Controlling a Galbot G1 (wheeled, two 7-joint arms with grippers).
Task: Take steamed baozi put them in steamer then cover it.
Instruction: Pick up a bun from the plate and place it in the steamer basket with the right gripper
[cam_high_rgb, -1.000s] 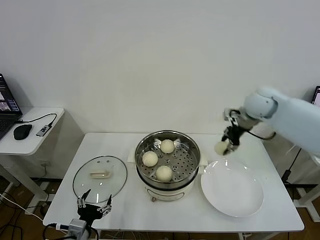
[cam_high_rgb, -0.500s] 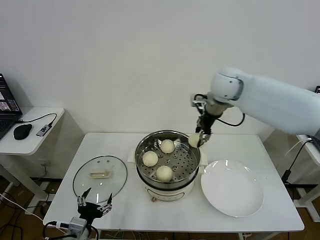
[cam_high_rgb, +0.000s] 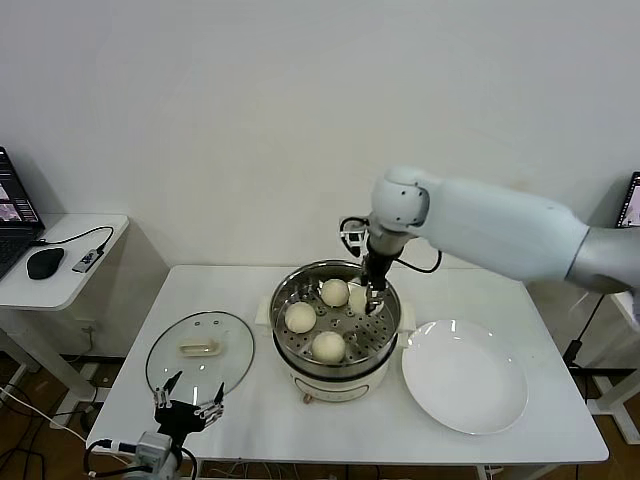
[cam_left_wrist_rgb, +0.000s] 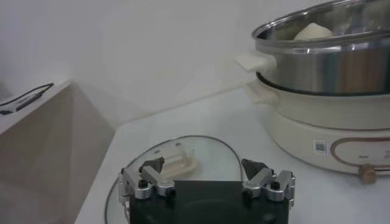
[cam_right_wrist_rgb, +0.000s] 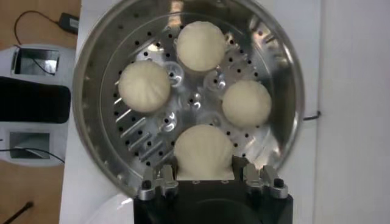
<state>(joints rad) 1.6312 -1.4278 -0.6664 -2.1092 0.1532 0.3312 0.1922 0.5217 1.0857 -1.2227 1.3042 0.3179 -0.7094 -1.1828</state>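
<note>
Nearest steamer's (cam_high_rgb: 335, 322) front-left: left gripper (cam_high_rgb: 188, 410) idle, jaws wide, empty, beside glass lid (cam_high_rgb: 200, 354) flat on table (cam_high_rgb: 520, 300). Inside steamer: three buns (cam_high_rgb: 300, 317) on tray. Over tray's back-right part: right gripper (cam_right_wrist_rgb: 207, 178) clamped on fourth bun (cam_right_wrist_rgb: 203, 151). Risk: early release, bun rolls against neighbours or sticks to fingers.

Three cream-white baozi (cam_high_rgb: 318, 317) lie on the perforated tray of the shiny steamer (cam_high_rgb: 290, 353); a fourth (cam_right_wrist_rgb: 203, 151) seems just above it. The glass cover (cam_high_rgb: 200, 352) lies flat to its left.

Four steamed baozi (cam_right_wrist_rgb: 200, 45) in steamer (cam_right_wrist_rgb: 97, 67)
</note>
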